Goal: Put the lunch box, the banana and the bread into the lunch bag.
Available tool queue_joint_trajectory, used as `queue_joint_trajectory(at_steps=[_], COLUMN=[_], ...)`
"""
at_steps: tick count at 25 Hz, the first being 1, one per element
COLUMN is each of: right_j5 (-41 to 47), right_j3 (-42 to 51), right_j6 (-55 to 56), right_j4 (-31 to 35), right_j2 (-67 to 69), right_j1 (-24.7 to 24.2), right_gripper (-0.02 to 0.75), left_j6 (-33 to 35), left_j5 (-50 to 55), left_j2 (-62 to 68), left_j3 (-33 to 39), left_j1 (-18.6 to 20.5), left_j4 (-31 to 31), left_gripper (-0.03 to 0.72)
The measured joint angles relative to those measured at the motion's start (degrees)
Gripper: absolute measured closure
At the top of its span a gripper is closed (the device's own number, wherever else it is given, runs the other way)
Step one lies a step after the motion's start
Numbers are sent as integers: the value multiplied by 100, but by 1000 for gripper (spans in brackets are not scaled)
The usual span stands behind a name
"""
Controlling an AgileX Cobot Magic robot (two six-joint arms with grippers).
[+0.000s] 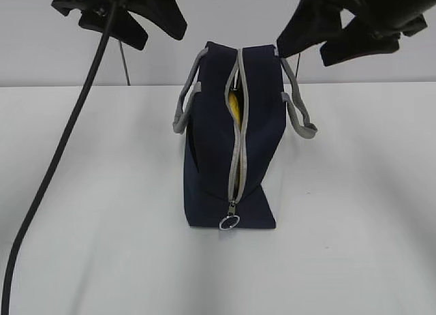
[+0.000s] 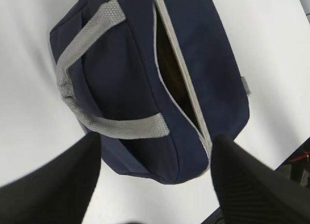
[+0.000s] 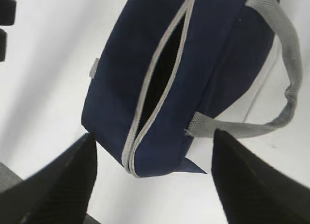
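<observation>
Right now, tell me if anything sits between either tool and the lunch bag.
Nothing visible does. The left tool and right tool both hang open above the lunch bag, with only air between them and its half-open zipper. A strip of yellow shows through the gap.

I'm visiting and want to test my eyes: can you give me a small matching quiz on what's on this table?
Things:
1. lunch bag
2. banana
3. zipper pull ring
4. left pincer

States:
A. yellow, showing through the zipper gap
B. open, holding nothing
C. navy blue, standing on the white table
D. at the bag's near bottom end

Pairs: 1-C, 2-A, 3-D, 4-B
</observation>
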Motion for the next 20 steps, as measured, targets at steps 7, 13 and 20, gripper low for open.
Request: queue_joint_trajectory(at_steps=[7,13,20], right_j5=[-1178,-1575,-1756], right_j3=[1843,3182,4509], right_j6=[-921,-2734,-5296], right_j4=[449,1709,3556], right_j2=[-1257,-1949,-2083], right_j1=[0,0,0], right_gripper=[178,178,178], left_j6=[12,159,382], left_j5=[-272,-779,-1242], left_j2=[-510,-1141,-1936], left_j3=[777,1756,2733], left_j1=[-5,-65,-65], left_j4=[59,62,55], left_gripper=[211,211,228])
